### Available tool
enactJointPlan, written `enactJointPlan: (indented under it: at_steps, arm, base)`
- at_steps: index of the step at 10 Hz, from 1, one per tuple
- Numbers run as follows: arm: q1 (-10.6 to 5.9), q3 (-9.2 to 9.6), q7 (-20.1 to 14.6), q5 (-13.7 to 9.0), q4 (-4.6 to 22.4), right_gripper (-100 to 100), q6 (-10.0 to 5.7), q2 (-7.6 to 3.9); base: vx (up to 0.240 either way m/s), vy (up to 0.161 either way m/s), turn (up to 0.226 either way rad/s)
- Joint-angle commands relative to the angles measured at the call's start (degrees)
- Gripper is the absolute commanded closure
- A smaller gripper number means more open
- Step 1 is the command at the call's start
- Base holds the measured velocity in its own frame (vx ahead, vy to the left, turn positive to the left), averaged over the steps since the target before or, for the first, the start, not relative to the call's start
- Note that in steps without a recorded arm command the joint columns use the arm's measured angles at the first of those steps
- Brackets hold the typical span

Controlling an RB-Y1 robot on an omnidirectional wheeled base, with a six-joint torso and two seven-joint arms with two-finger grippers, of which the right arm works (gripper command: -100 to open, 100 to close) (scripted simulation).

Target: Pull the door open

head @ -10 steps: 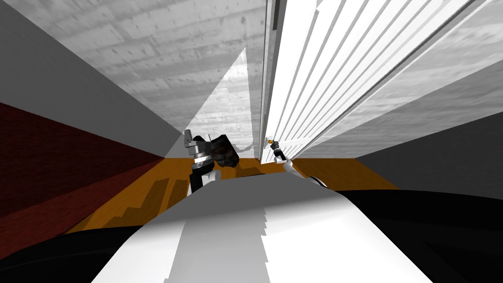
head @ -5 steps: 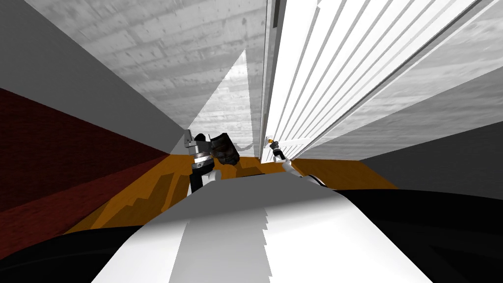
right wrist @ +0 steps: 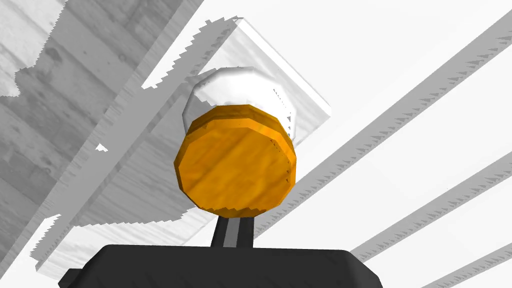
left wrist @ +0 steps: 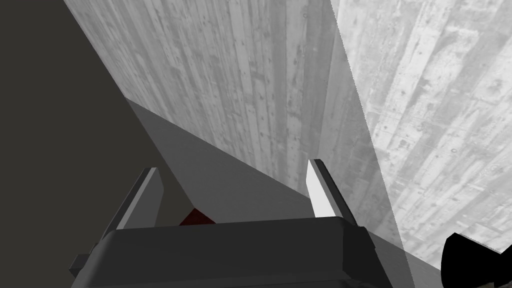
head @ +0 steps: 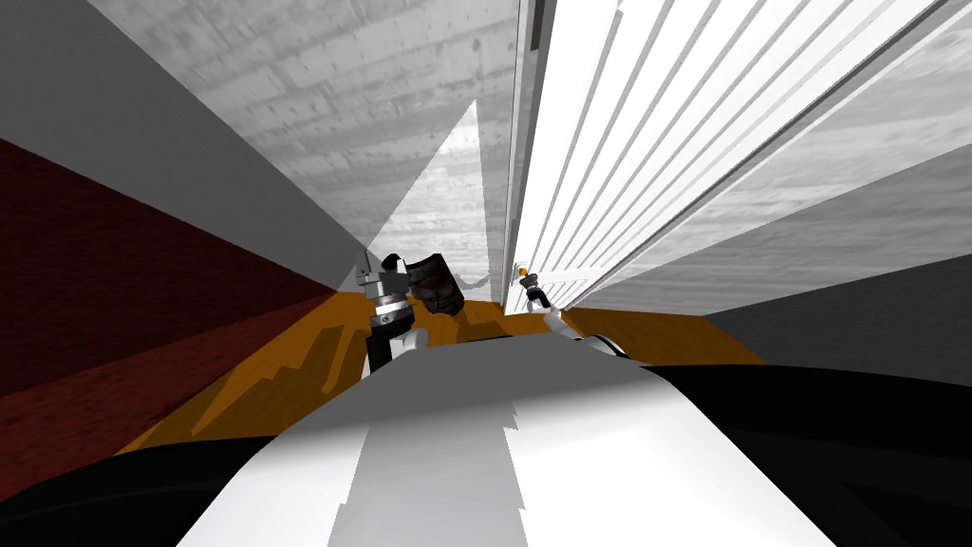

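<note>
- Swung slightly since a second ago: dark red wall (head: 114,285) larger at frame left.
- Seen mid-frame: round orange knob (right wrist: 235,160) on white ribbed door (right wrist: 425,60).
- Pinched together behind knob: right gripper (right wrist: 232,231).
- Spread apart: left gripper (left wrist: 235,192).

Orange wooden floor (head: 275,380) ahead of me. Dark red surface (head: 104,285) on my left, grey board-marked wall (head: 323,85) above it.

Cam turned slightly; red wall (head: 114,285) bigger, far L of door (head: 607,142).
</note>
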Motion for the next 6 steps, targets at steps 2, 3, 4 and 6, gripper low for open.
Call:
enactJointPlan:
  at_steps: [2,3,4,6]
  arm:
    - [0.44,0.76,-3.6,-3.2,-1.6,-100,0.82,0.57]
    - [0.58,1.00,-4.8,-4.3,-2.1,-100,1.08,0.76]
    - [0.72,1.26,-6.0,-5.4,-2.6,-100,1.36,0.95]
    - [1.05,1.82,-8.6,-7.7,-3.8,-100,1.96,1.37]
  base:
    - [-0.085,-0.049,0.001]
    - [-0.123,-0.029,-0.003]
    - [-0.116,-0.035,-0.014]
    - [-0.114,-0.049,0.075]
